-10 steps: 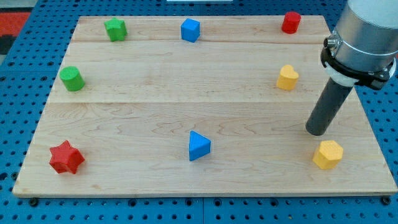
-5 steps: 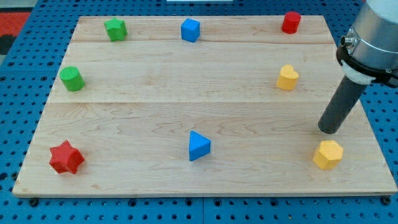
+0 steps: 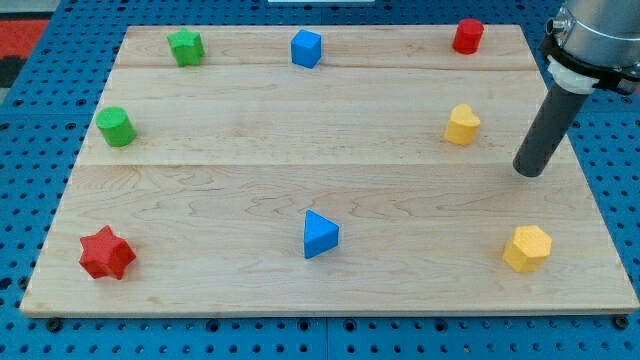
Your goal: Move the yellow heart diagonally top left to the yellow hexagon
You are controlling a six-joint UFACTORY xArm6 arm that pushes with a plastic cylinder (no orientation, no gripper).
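Yellow heart point(image 3: 461, 125) on board's point(image 3: 300, 280) right side, well apart from yellow hexagon point(image 3: 527, 248) at its 5 o'clock. My tip point(image 3: 529, 172) at 4 o'clock from heart, near, not touching; 12 o'clock from hexagon. No claw: bare rod only.

My tip point(image 3: 531, 172) rests near the board's point(image 3: 250, 140) right edge, right of and below the yellow heart point(image 3: 461, 125); the yellow hexagon point(image 3: 527, 248) sits by the bottom right corner. Tip and heart seem apart.
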